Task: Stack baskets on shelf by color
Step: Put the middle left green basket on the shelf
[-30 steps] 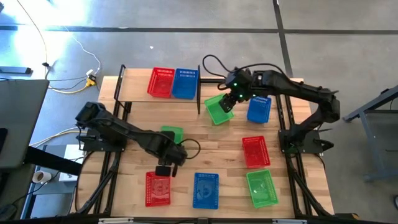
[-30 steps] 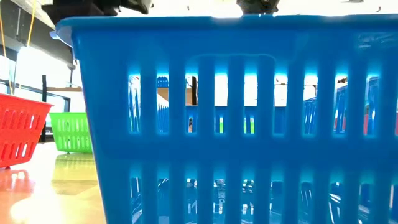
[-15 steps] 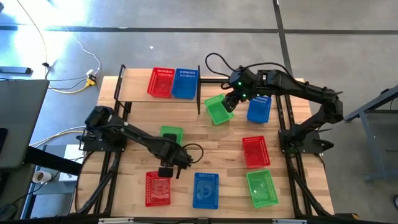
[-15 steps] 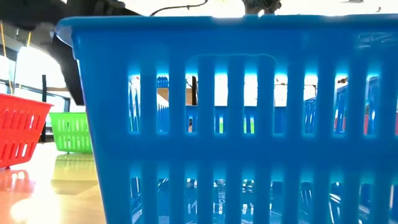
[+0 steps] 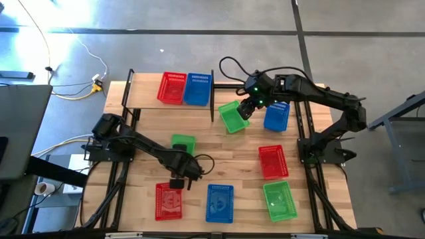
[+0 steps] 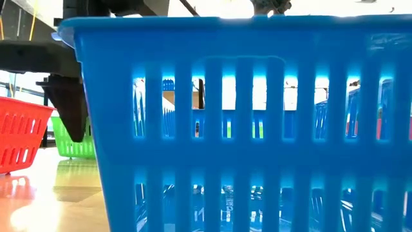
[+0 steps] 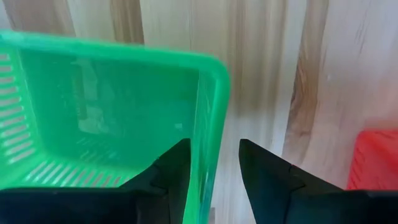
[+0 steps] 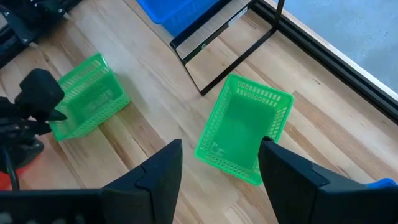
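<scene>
**Left arm creeps toward the middle green basket**

Since a second ago the left gripper [image 5: 180,174] has shifted, its fingers straddling the green basket [image 5: 183,143] wall mid-table. Light, springy plastic; rim grips best. Right gripper [image 5: 244,111] hovers wide over another green basket [image 5: 230,118] beside the shelf [image 5: 143,91].

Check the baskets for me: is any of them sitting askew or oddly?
Yes. The green basket near the shelf lies skewed to the table planks, under the open right tool. A second green basket has the left tool straddling its wall. The right-hand red, green and blue ones sit slightly turned too.
</scene>
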Motion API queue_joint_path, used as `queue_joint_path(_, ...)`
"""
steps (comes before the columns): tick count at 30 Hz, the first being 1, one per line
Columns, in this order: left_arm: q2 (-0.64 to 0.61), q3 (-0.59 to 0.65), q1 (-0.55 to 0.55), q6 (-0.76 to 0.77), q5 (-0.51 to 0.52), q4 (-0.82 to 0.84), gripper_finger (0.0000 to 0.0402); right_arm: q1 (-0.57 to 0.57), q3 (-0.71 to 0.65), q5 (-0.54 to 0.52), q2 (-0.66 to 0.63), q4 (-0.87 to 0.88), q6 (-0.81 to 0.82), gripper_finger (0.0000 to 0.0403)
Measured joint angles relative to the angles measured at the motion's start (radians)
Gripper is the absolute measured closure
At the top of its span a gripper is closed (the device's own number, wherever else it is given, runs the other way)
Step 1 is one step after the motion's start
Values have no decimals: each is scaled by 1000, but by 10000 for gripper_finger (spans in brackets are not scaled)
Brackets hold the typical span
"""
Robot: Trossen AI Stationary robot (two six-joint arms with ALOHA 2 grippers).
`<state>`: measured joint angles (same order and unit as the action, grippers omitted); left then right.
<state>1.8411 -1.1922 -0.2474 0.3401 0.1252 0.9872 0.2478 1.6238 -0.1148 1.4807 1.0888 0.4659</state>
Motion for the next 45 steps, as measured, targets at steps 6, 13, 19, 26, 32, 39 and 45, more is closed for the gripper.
queue_joint_path(6, -1, 1, 0, -36, 8, -3, 319, 0, 0, 1, 0, 0, 0, 208)
queue_joint_path(13, -1, 1, 0, -76, 11, -7, 395, 0, 0, -7, 0, 0, 0, 208)
queue_joint_path(19, -10, 0, -10, -75, -10, -3, 399, 0, 0, -8, 0, 0, -3, 208)
queue_joint_path(26, -68, -2, -40, -19, -13, 18, 401, 0, 0, -8, 0, -1, -3, 208)
queue_joint_path(32, -155, -2, -72, 36, 4, 49, 401, 0, 0, -11, 0, -1, -3, 208)
queue_joint_path(39, -286, -4, -116, 85, 23, 118, 401, 0, 0, -11, 1, -1, -3, 208)
queue_joint_path(45, -399, -4, -138, 109, 66, 249, 401, 0, 0, -12, 1, -1, -3, 208)
